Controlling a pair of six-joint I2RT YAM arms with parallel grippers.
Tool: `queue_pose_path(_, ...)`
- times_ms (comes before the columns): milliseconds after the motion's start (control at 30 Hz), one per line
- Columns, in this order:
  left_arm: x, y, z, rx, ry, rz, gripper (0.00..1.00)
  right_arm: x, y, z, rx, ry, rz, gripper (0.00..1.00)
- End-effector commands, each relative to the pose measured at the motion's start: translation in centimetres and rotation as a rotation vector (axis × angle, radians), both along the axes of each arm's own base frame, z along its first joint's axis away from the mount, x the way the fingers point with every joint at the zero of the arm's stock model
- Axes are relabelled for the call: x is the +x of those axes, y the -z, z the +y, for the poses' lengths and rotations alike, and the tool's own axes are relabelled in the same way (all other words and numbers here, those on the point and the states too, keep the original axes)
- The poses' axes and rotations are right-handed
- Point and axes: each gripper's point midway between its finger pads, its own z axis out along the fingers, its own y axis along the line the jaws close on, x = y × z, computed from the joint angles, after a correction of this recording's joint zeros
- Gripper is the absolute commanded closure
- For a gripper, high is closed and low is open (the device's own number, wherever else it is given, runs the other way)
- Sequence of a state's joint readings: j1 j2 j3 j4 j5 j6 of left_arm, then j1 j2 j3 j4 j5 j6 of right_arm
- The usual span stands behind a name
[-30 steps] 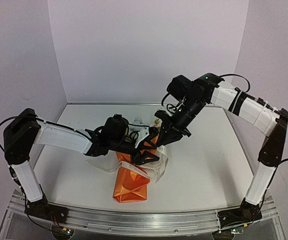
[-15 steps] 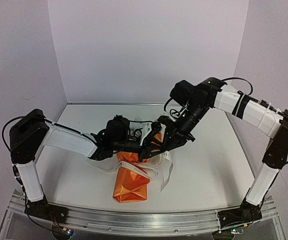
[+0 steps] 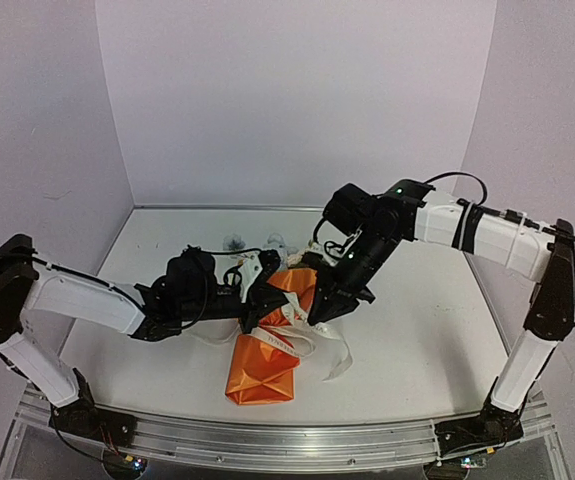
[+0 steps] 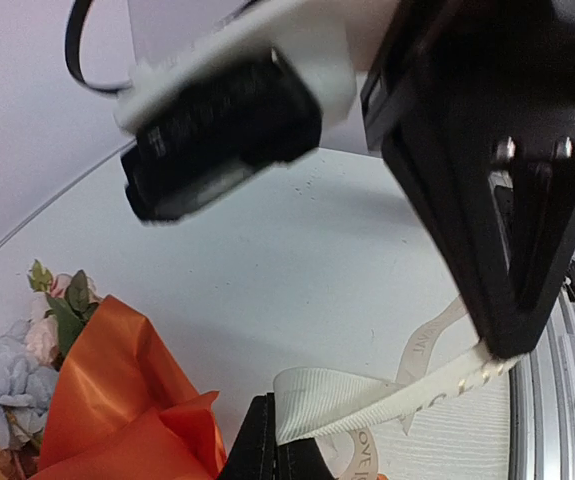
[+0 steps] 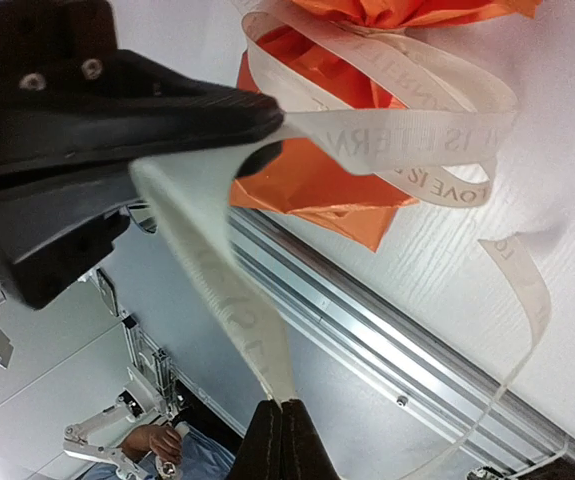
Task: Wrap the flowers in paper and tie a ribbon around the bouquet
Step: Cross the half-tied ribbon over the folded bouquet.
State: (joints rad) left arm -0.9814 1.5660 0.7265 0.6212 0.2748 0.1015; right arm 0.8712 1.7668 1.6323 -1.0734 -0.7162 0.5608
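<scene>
The bouquet (image 3: pixel 264 362) lies on the table as an orange paper (image 4: pixel 117 400) cone, with pale blue and pink flowers (image 4: pixel 7 365) poking out of its far end. The cream ribbon (image 3: pixel 312 338) loops around its middle, and a loose tail curls to the right. My left gripper (image 3: pixel 259 306) is shut on a stretch of the ribbon (image 4: pixel 367 395) just left of the pinch; its jaws (image 4: pixel 271 405) meet on the fabric. My right gripper (image 3: pixel 319 306), close beside it, is shut on another stretch of ribbon (image 5: pixel 217 270), pinched at the tips (image 5: pixel 282 405).
An aluminium rail (image 3: pixel 287 440) runs along the table's front edge. Purple-white walls close off the back and both sides. The two grippers are a short way apart above the bouquet. A person's hand (image 5: pixel 152 440) shows below the table in the right wrist view.
My left gripper has shut on the ribbon and drawn back to the left. My right gripper has come down and nearer, still shut on the ribbon, whose tail has dropped onto the table.
</scene>
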Motion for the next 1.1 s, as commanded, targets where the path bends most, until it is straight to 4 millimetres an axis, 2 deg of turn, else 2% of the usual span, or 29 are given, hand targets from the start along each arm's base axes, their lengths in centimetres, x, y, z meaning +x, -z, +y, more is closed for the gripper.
queue_pose_path(0,1.8,-0.5,3.3,0.054,-0.17,-0.063,1.0,-0.9,2.8,1.5,-0.051,-0.019,0.002,1.0)
queue_pose_path(133,1.5,0.5,5.4,0.11,-0.223,-0.071,1.0,-1.4,5.3,2.8,-0.079,-0.02,-0.004,1.0)
queue_pose_path(233,0.4,1.1,6.3,0.151,-0.219,-0.067,1.0,-1.6,7.0,3.4,-0.099,-0.016,-0.005,1.0)
queue_pose_path(400,-2.7,2.2,6.5,0.198,-0.143,-0.065,1.0,-2.1,8.8,3.7,-0.116,-0.007,0.007,1.0)
queue_pose_path(600,-4.7,3.1,7.0,0.251,-0.084,-0.039,1.0,-3.7,10.3,2.8,-0.145,-0.024,0.029,1.0)
queue_pose_path(700,-5.9,3.2,6.7,0.264,-0.03,-0.026,1.0,-4.4,10.4,2.2,-0.146,-0.036,0.038,0.9)
queue_pose_path(833,-7.2,3.8,6.3,0.291,0.036,-0.008,0.99,-3.9,10.5,0.3,-0.176,-0.049,-0.051,0.66)
queue_pose_path(967,-7.7,4.3,6.0,0.315,0.057,0.001,0.99,-2.6,9.9,-1.3,-0.193,-0.035,-0.145,0.57)
queue_pose_path(1067,-7.7,4.2,5.9,0.314,0.053,-0.003,0.99,-1.3,10.2,-3.2,-0.245,-0.016,-0.248,0.52)
